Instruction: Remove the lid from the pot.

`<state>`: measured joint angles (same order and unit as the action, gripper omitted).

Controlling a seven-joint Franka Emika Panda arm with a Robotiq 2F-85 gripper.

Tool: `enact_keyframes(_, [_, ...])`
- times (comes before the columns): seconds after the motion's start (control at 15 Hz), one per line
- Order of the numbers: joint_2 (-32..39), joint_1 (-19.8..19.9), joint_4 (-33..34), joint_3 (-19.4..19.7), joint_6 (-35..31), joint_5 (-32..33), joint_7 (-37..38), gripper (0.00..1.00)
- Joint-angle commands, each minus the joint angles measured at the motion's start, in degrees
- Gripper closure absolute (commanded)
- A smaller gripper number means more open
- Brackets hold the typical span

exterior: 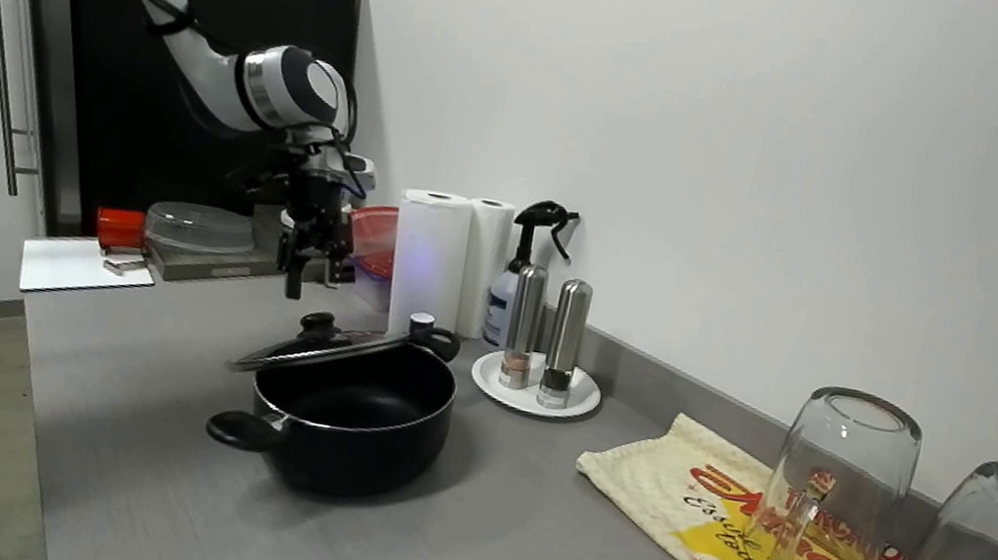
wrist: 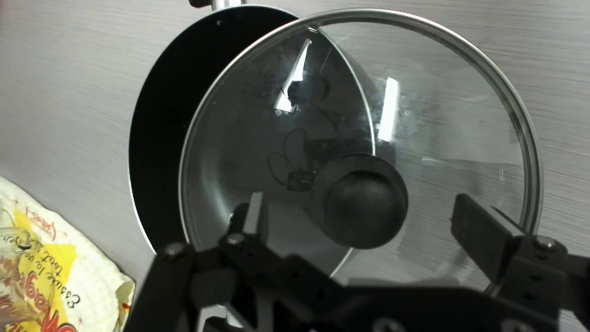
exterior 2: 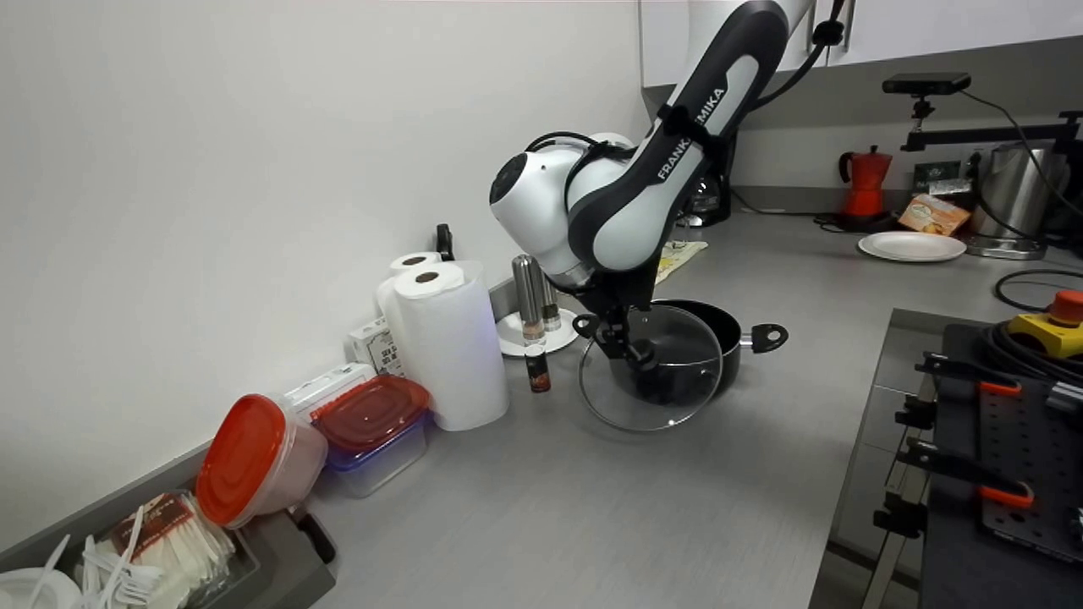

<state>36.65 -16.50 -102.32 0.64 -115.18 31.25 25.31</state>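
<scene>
Plainly, the jaws stand wide and hold nothing: in the wrist view the gripper [wrist: 358, 199] spans the lower half of the frame, one jaw left of centre, its mate towards the right. Roughly midway between them in that frame lies the black knob [wrist: 366, 210]; being round, it has no long axis for the wrist to match. In an exterior view the fingertips [exterior: 294, 283] hang just above it, apart from it, so I judge the next move to be mostly a descent, with perhaps a small sideways correction, before gripping. Out from the knob spreads the glass lid [wrist: 442, 120], tilted and off-centre over the pot [exterior: 357, 448]: the uncovered part of the pot shows at left in the wrist view, the lid's overhang at right. Whether its low edge touches the counter [exterior 2: 541, 524] I cannot tell. Pulled by a slanted knob, it could swing or scrape the pot. Beyond, right of the pot in an exterior view, two steel mills [exterior: 566, 336] stand on a white plate [exterior: 582, 398].
</scene>
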Motion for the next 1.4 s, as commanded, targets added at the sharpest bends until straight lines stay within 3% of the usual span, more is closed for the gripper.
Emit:
enact_keyframes(0.0, [1.3,-0.7,1.6,0.6,1.2,-0.4,-0.5,0.0])
enact_keyframes(1.33, [4.2,-1.1,4.2,2.4,-0.9,0.0,1.1,0.0])
